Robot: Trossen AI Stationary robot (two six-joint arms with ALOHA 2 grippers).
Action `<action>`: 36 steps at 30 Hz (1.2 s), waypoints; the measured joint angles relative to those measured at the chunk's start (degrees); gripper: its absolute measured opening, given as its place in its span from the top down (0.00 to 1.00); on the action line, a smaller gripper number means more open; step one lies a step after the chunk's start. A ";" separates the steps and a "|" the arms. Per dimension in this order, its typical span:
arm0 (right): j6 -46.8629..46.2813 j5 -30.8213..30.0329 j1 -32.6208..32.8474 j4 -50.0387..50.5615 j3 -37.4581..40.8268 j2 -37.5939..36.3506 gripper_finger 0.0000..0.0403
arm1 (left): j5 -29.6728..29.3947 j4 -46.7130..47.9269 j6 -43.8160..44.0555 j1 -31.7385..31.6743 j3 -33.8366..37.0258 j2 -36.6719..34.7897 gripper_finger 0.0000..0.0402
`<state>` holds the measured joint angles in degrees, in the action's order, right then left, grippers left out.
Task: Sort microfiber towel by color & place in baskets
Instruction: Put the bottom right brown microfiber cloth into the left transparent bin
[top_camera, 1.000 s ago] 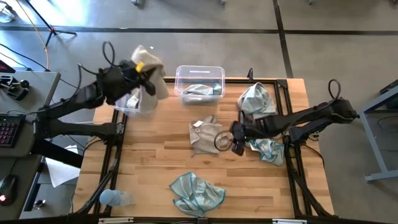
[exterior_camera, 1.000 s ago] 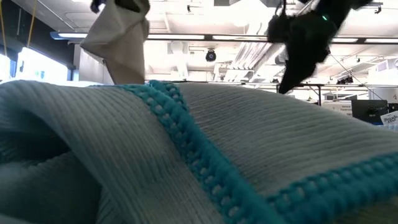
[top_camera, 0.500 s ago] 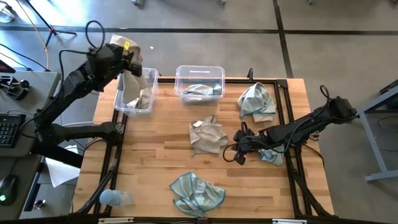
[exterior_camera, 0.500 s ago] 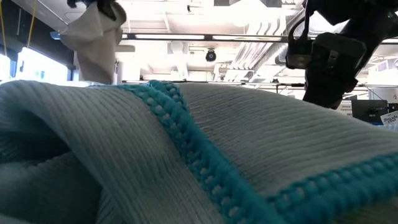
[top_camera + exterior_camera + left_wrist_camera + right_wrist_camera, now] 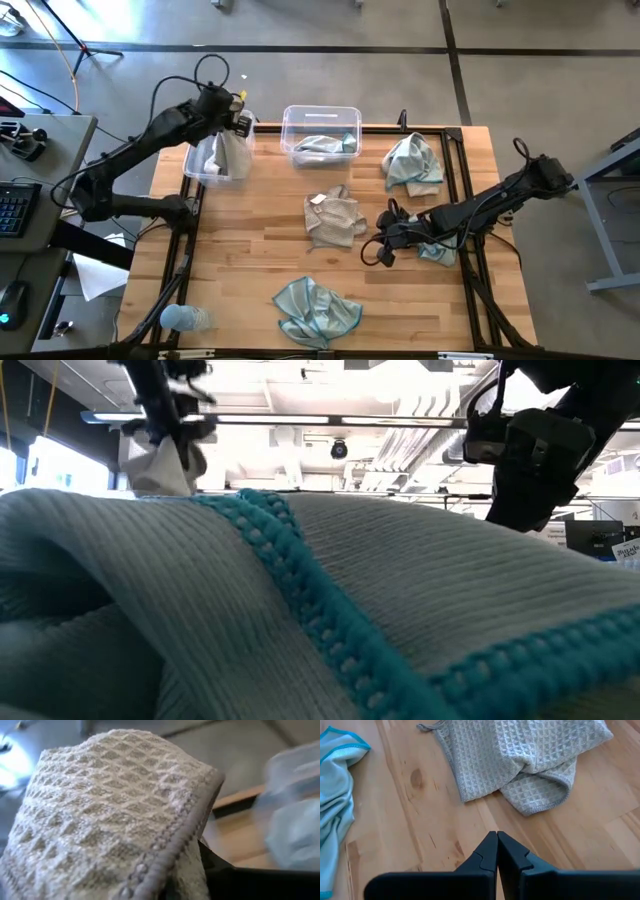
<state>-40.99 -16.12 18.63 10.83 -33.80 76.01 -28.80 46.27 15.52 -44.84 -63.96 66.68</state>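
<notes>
My left gripper [image 5: 238, 122] is shut on a beige-grey microfiber towel [image 5: 226, 155] that hangs down into the left basket [image 5: 194, 172] at the table's far left corner. The right basket [image 5: 320, 112] beside it holds a teal towel [image 5: 322, 146]. Another beige-grey towel [image 5: 333, 220] lies crumpled mid-table. My right gripper [image 5: 497, 841] is shut and holds nothing. It stands low over bare wood just right of that towel [image 5: 530, 760]. Teal towels lie at the far right [image 5: 412, 162], under the right arm [image 5: 436, 250] and near the front edge [image 5: 315, 308]. My left gripper holds the beige-grey towel near its top, close to a hemmed edge [image 5: 176, 845]. The cloth drapes over the fingers and hides the place of contact. The fingers slant downward over the basket's far rim. The towel hangs slack below them, its lower part inside the left basket.
A clear plastic bottle [image 5: 185, 318] lies at the near left corner. In the low view the front teal towel [image 5: 300, 620] fills the foreground and hides the table. Bare wood lies between the mid-table towel and the left basket.
My left gripper has swung left and down over the left basket, tipping downward, and the beige-grey towel has sunk into the basket. My right gripper has sunk toward the table, a little toward the near edge, and has shut on nothing.
</notes>
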 joint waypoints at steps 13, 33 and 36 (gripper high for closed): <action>-0.13 -3.01 2.42 -0.43 0.00 -0.04 1.00 | 2.12 -0.60 -1.19 -6.29 7.19 1.81 1.00; 0.50 -3.15 2.43 -2.08 0.00 -0.04 1.00 | -6.49 -0.06 -9.56 -5.85 -2.02 0.00 1.00; 0.88 -3.15 2.43 -2.10 0.00 -0.04 1.00 | -6.51 2.35 -7.13 -4.44 -0.08 0.66 1.00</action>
<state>-40.12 -19.27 21.06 8.73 -33.80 75.96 -35.31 48.62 8.38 -49.29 -64.04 67.34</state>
